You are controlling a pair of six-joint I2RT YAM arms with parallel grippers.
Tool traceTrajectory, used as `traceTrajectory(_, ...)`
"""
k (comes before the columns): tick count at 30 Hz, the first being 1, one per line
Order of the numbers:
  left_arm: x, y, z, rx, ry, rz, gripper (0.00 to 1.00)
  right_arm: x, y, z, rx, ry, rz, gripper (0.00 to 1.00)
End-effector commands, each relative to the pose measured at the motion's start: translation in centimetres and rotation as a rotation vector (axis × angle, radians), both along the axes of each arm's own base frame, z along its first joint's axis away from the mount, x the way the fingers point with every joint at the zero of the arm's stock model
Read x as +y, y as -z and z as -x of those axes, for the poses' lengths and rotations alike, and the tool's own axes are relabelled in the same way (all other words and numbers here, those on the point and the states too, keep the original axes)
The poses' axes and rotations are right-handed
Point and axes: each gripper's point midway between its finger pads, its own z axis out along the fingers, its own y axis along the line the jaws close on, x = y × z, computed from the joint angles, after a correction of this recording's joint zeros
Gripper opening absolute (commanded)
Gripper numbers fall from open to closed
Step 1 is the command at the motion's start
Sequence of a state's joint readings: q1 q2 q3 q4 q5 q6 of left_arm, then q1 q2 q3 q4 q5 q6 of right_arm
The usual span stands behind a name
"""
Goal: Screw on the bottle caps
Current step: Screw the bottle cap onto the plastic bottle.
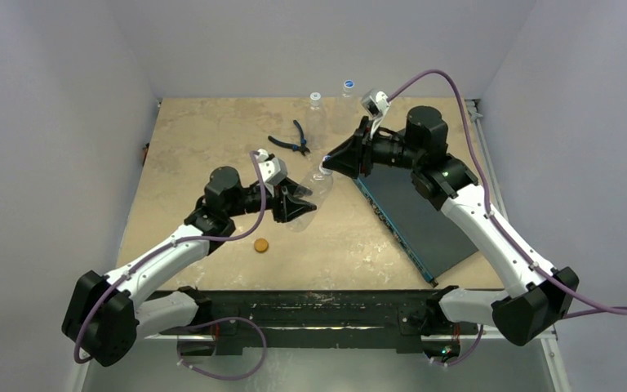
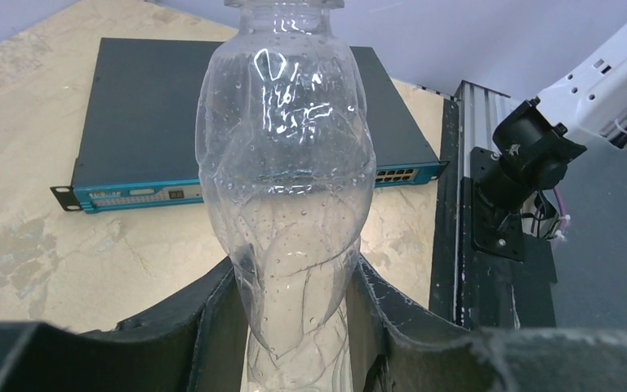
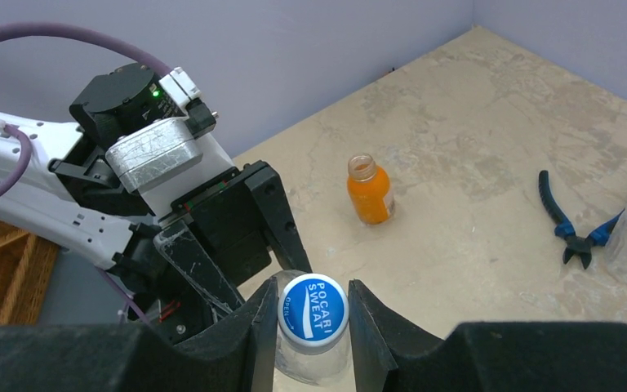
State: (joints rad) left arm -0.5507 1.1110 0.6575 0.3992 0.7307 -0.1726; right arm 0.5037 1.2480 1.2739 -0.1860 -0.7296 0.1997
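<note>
Apparently mid-step, the left gripper (image 1: 298, 204) pinched the lower body of a clear bottle (image 2: 286, 163), held slanted above the table. The right gripper (image 1: 331, 166) was pressed onto the blue cap (image 3: 315, 306) sitting on its neck.

The bottle's thin wall looked dented where it was clamped, so turning the cap could probably twist or crush the body instead of seating the thread. A cap set slightly crooked might also jam, or pop free if the pinch slipped.

The table (image 1: 204, 139) was beige and marbled, closed in by pale lilac walls. An orange bottle (image 3: 370, 189) stood open, its orange cap (image 1: 260, 244) well apart near the left arm. Pliers (image 1: 292, 140), a dark flat box (image 1: 412, 216) and two capped bottles (image 1: 316, 110) were also there.
</note>
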Motion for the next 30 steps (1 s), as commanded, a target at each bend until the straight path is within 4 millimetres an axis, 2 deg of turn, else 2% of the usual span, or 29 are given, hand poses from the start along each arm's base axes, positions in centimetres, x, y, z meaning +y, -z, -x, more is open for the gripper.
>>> traceTrajectory(1, -0.9, -5.9, 0.5, -0.166, 0.071, 0.096, 0.0, 1.2, 1.5, 2.5, 0.041, -0.125, 0.042, 0.18)
traceTrajectory(4, -0.9, -6.5, -0.3, -0.181, 0.031, 0.119, 0.0, 1.4, 2.1, 2.4, 0.073, -0.116, 0.046, 0.17)
traceTrajectory(12, 0.9, -8.4, -5.3, -0.289, -0.264, 0.15, 0.0, 2.0, 4.4, 0.1, 0.227, 0.005, 0.069, 0.16)
traceTrajectory(20, 0.9, -9.5, -8.7, -0.404, -0.525, 0.105, 0.0, 1.7, 6.8, -2.8, 0.409, 0.233, 0.138, 0.14)
traceTrajectory(27, 0.3, -9.5, -10.9, -0.4, -0.694, 0.134, 0.0, 1.9, 9.2, -4.3, 0.496, 0.472, 0.238, 0.13)
traceTrajectory(30, -0.3, -8.8, -11.6, -0.387, -0.725, 0.132, 0.0, 2.0, 9.8, -5.0, 0.516, 0.546, 0.251, 0.12)
